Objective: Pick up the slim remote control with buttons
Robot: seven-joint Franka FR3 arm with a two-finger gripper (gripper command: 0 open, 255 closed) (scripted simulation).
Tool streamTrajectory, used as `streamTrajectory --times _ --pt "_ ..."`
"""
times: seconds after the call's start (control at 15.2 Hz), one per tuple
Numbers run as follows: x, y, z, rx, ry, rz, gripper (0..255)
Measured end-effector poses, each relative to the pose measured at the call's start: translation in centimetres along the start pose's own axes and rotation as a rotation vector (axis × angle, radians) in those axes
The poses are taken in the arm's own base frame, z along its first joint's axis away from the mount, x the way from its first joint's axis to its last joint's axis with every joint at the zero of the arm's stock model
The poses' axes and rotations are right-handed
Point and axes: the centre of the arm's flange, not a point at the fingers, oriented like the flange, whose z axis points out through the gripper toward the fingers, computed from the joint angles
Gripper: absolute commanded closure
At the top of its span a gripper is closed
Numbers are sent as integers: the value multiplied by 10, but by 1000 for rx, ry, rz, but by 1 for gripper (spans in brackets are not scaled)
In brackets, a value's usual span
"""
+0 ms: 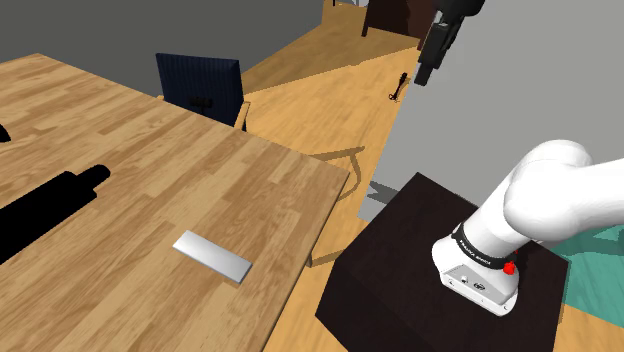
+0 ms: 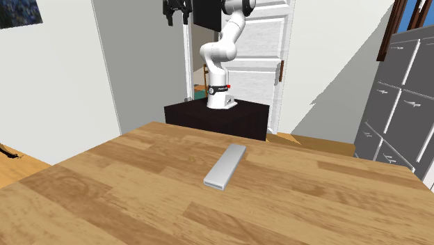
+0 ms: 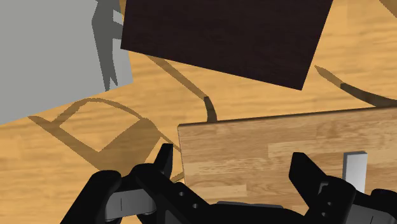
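Observation:
The slim remote control point(image 1: 212, 256) is a plain light-grey slab lying flat on the wooden table point(image 1: 150, 150), near the table's edge on the stand's side. In the second exterior view the remote point(image 2: 226, 166) lies mid-table, its length pointing toward the arm. My black gripper point(image 1: 428, 68) hangs high in the air, far above and well off to the side of the table, near the grey wall. In the wrist view my gripper point(image 3: 235, 167) is open, its fingers point(image 3: 167, 159) wide apart with nothing between them; the remote point(image 3: 355, 170) shows far below, beside one finger.
A dark chair point(image 1: 200, 88) stands at the table's far side. A long black object point(image 1: 50, 205) lies on the table at the shoulder view's left. The dark stand point(image 1: 440, 270) sits close to the table's corner. Grey drawers point(image 2: 400, 104) line the second exterior view's right.

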Motion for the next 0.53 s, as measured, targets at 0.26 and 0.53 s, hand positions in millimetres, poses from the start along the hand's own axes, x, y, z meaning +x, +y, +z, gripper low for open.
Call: streamTrajectory --times 0.26,0.53 --pt "15 -19 16 0 -1 0 0" --pt "35 -52 45 0 1 0 0"
